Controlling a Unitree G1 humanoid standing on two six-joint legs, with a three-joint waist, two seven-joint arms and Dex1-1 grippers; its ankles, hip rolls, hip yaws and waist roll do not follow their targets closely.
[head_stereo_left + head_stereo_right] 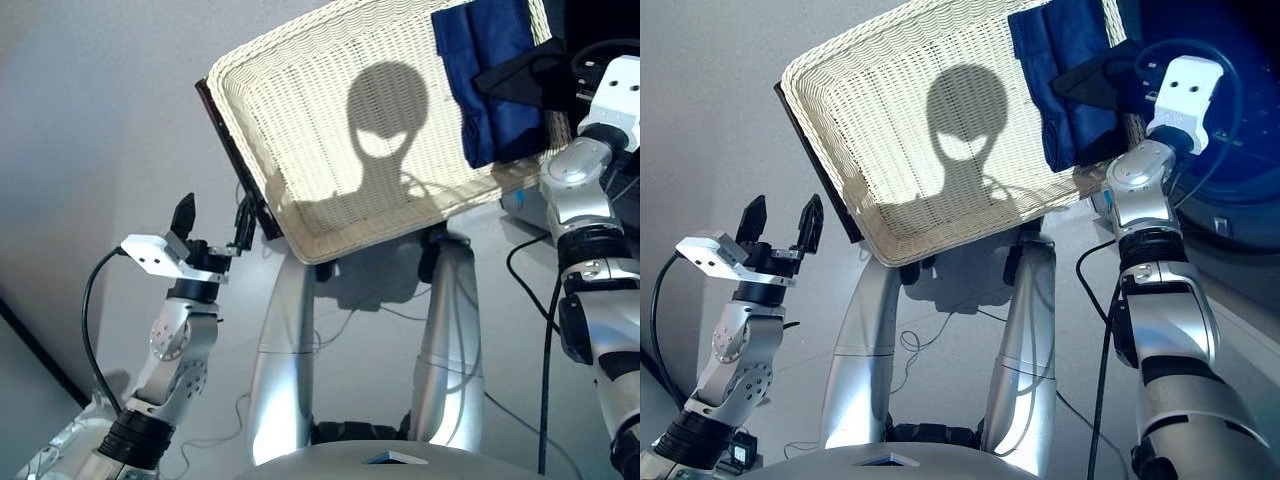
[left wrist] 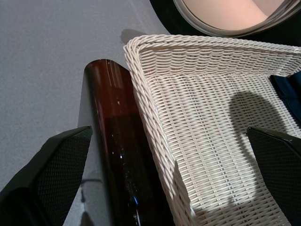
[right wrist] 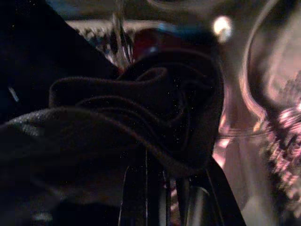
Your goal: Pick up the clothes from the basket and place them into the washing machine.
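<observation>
The cream wicker basket [image 1: 330, 130] stands tilted on a dark red-brown stand, a dark bar [image 2: 113, 155] along its left short side. A navy blue cloth [image 1: 490, 60] lies in its far right corner. My right gripper [image 1: 490, 80] is to the right of that cloth, holding a dark cloth between its fingers. In the right wrist view, dark bunched cloth [image 3: 131, 122] fills the space over the fingers. My left gripper [image 1: 780, 225] hangs open beside the dark bar, holding nothing. The washing machine's round door [image 2: 164, 12] shows beyond the basket. No red or black cloth shows in the basket.
My two silver legs [image 1: 285, 350] reach towards the basket. Black cables [image 1: 530, 290] trail over the grey floor beside them. A grey wall [image 1: 80, 120] runs along the left.
</observation>
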